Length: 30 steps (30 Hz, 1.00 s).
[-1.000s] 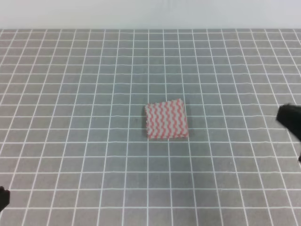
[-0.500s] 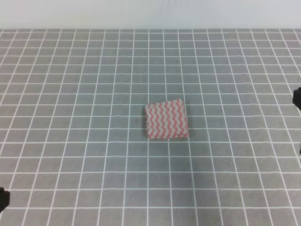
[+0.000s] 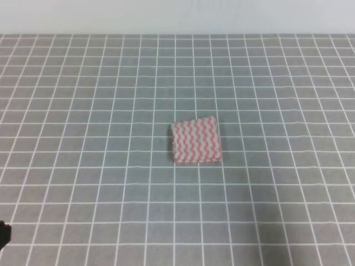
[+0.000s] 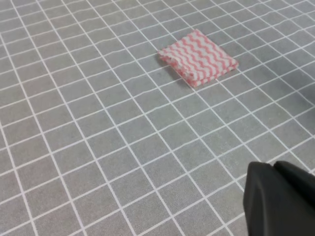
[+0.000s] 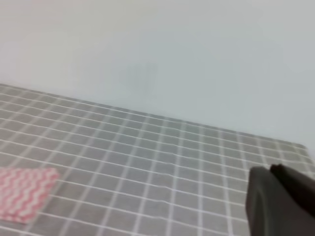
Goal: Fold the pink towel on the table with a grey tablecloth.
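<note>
At the lower left edge of the high view: the left gripper point(image 3: 3, 234) is showing only as a dark sliver; whether its jaws are released or clenched cannot be told.
Centre of the frame: the pink towel point(image 3: 196, 141) is lying as a small, squared, layered packet on the table with a grey tablecloth point(image 3: 83, 111), touched by nothing.
Handling: the towel is looking thin, soft, light and limp; a pinch at a free corner or along the stacked edge seems the best hold.
Lower right of its wrist view: the right gripper point(image 5: 283, 199) is appearing as a dark blur, jaw state unreadable.
</note>
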Each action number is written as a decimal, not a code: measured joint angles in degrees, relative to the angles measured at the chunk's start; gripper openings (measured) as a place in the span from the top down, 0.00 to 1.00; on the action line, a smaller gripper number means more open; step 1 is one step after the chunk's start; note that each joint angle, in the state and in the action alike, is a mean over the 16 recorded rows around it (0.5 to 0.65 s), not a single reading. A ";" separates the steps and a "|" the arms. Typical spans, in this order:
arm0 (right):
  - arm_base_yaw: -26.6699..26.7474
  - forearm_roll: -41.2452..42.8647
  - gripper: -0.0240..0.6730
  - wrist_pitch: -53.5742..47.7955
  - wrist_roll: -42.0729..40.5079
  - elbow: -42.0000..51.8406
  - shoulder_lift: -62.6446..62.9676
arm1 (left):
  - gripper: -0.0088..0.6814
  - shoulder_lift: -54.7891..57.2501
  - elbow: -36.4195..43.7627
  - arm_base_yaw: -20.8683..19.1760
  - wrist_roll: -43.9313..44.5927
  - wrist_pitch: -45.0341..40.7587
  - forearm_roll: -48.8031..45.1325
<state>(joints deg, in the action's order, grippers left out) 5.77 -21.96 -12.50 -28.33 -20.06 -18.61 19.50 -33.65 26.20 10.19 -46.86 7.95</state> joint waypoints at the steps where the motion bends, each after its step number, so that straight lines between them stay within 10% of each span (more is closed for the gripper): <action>1: -0.97 -0.02 0.99 0.09 0.03 1.15 1.47 | 0.99 0.06 0.00 0.00 0.00 0.03 -0.01; 21: -5.22 27.72 0.99 -0.58 35.52 19.08 14.81 | 0.99 -0.19 0.00 -0.02 0.00 -0.10 -0.18; 30: -5.22 28.53 0.99 -3.63 34.69 20.90 16.70 | 0.99 0.08 0.00 0.00 0.00 0.10 -0.27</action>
<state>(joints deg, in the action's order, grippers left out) 0.55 6.57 -16.13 6.37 0.84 -1.91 19.58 -33.65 26.20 10.19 -46.76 7.68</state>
